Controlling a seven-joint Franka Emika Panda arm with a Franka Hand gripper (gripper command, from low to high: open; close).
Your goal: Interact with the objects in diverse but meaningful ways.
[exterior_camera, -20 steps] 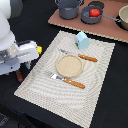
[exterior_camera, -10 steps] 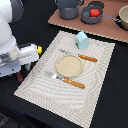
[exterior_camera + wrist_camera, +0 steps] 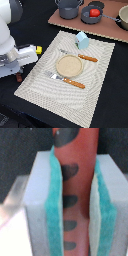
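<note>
Teal-padded fingers (image 3: pixel 55 223) clamp the brown sausage (image 3: pixel 75 188) at the frame's left edge; I judge placing it comes next.

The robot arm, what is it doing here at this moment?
The end effector is shut on a thin brown sausage, at the exterior view's left edge of the woven placemat. On the mat lie a wooden plate, a fork, a knife and a pale blue carton. The tomato sits in a grey pot.
</note>
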